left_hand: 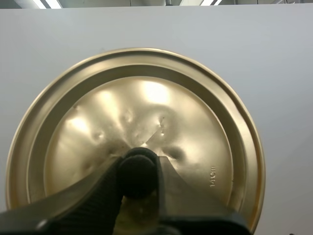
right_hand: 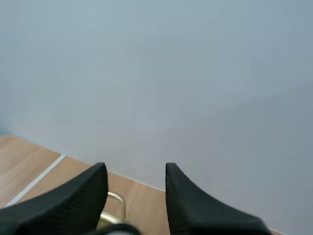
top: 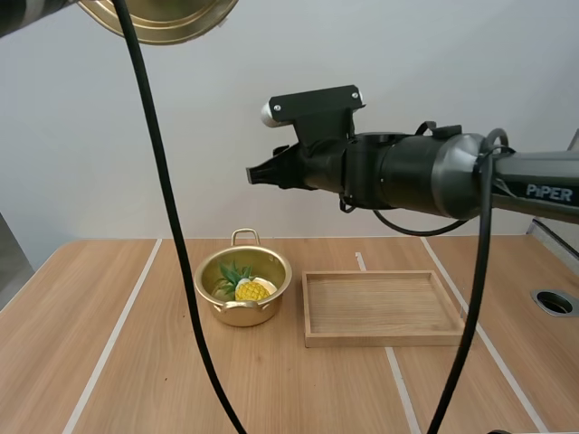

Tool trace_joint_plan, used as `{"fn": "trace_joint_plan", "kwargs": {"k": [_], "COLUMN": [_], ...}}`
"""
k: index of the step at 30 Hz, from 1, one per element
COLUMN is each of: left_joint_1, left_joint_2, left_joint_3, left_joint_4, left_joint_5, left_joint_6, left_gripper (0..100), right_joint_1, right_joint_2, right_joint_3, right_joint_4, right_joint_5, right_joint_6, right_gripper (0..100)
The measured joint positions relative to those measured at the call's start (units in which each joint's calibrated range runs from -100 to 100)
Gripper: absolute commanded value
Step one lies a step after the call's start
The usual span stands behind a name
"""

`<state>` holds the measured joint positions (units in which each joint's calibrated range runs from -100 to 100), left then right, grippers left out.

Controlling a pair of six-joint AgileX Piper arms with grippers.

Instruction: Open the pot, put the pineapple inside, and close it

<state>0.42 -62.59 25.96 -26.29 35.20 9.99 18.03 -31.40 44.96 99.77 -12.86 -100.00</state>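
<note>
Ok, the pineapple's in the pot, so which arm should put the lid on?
Left. The left gripper is shut on the lid by its knob, high above the table. The right gripper is open and empty, raised over the pot holding the pineapple.

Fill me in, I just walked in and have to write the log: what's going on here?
The left gripper is shut on the black knob of the round gold metal lid, holding it high above the wooden table. The gold two-handled pot stands open there, with the yellow toy pineapple inside. The right gripper hangs open over the table, holding nothing. A shallow rectangular wooden tray lies beside the pot. Only closing remains.
</note>
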Motion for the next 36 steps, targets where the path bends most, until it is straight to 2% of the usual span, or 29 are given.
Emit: {"fn": "trace_joint_plan", "kwargs": {"k": [1, 5, 10, 16, 22, 27, 32, 36], "left_joint_1": [0.00, 0.00, 0.00, 0.00, 0.00, 0.00, 0.00, 0.00], "left_joint_2": [0.0, 0.0, 0.0, 0.0, 0.0, 0.0, 0.0, 0.0], "left_joint_3": [0.0, 0.0, 0.0, 0.0, 0.0, 0.0, 0.0, 0.0], "left_joint_4": [0.0, 0.0, 0.0, 0.0, 0.0, 0.0, 0.0, 0.0], "left_joint_5": [0.0, 0.0, 0.0, 0.0, 0.0, 0.0, 0.0, 0.0], "left_joint_6": [0.0, 0.0, 0.0, 0.0, 0.0, 0.0, 0.0, 0.0], "left_gripper": [0, 0, 0, 0, 0, 0, 0, 0], "right_joint_1": [0.0, -0.1, -1.5, -5.1, -6.8, -8.6, -11.5, -12.3], "right_joint_2": [-0.9, -4.1, -8.8, -13.9, -23.1, -26.9, -27.4, -27.4], "right_joint_3": [0.0, 0.0, 0.0, 0.1, 0.1, 0.1, 0.1, 0.4], "right_joint_4": [-0.1, -0.1, -0.1, 0.2, 0.2, 0.2, 0.2, 0.2], "right_joint_5": [-4.1, -19.2, -24.7, -22.2, -10.4, -9.3, -9.3, -9.3], "right_joint_6": [0.0, 0.0, 0.0, 0.0, 0.0, 0.0, 0.0, 0.0], "right_gripper": [0, 0, 0, 0, 0, 0, 0, 0]}}
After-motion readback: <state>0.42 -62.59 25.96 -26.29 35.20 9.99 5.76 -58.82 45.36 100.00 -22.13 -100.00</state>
